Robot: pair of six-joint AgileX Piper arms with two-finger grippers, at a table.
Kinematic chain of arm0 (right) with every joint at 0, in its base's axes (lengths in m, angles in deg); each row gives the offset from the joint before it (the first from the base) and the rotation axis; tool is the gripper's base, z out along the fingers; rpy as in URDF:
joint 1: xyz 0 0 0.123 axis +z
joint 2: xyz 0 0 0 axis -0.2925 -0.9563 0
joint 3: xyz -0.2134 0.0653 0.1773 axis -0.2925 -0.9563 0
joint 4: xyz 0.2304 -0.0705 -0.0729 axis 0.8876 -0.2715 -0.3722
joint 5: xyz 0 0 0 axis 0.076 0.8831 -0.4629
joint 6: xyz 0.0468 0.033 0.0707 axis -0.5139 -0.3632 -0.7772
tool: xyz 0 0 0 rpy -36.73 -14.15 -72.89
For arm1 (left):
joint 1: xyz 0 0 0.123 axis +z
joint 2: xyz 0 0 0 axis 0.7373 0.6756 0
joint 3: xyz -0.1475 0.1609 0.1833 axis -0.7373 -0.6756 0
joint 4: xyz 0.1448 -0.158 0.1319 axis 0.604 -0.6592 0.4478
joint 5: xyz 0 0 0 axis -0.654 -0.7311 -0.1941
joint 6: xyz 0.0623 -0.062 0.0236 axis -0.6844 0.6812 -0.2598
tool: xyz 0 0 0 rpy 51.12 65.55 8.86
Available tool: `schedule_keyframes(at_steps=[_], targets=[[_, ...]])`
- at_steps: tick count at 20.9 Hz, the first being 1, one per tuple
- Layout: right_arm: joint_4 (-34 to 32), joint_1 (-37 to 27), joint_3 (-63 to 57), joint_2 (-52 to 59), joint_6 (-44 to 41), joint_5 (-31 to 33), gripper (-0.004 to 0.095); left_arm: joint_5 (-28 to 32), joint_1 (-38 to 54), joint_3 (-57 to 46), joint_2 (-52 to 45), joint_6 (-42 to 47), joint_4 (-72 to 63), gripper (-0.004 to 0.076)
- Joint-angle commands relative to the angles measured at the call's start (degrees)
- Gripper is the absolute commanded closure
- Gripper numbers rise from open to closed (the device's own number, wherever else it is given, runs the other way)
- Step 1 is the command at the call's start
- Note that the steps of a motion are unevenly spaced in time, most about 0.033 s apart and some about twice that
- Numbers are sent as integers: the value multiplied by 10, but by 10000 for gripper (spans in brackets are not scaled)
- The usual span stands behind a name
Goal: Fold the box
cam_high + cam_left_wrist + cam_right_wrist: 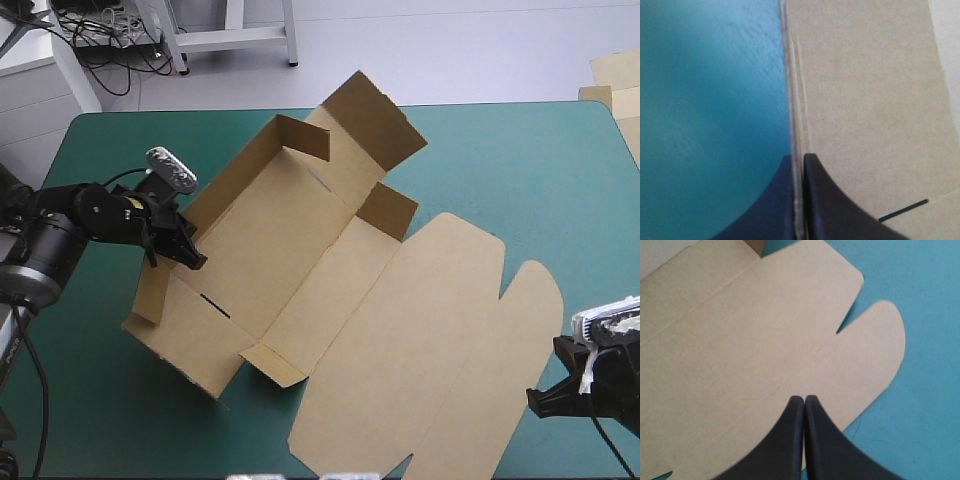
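The brown box [290,270] lies mid-table with its tray part toward the left. The left long wall stands raised, the end flaps are splayed open, and the lid [420,340] lies flat toward the right front. My left gripper [190,255] is shut on the top edge of the box's left long wall [796,100]; in the left wrist view the thin board edge runs between its black fingers [825,200]. My right gripper [540,400] hovers shut by the front right corner of the table, just past the lid's rounded side flap [875,355], with nothing held between its fingers [790,440].
Bare teal-green cover [500,160] stretches behind and to the right of the box. A narrower strip of it lies to the box's left. More pale board [615,80] shows past the table's far right corner.
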Motion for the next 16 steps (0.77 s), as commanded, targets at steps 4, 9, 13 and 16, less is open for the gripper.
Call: schedule_keyframes(at_steps=[4, 9, 13, 16], targets=[[-1, -5, 55, -4, 14, -40, 928, 78, -119, 23, -14, -6, 141, 734], [-3, -5, 70, -4, -2, -40, 928, 178, -258, 23, -13, 66, 390, 734], [-22, -5, 70, -4, -19, -43, 927, 261, -330, 7, -9, 65, 513, 734], [-32, -5, 70, -4, -24, -42, 927, 320, -342, -38, -10, 72, 571, 734]])
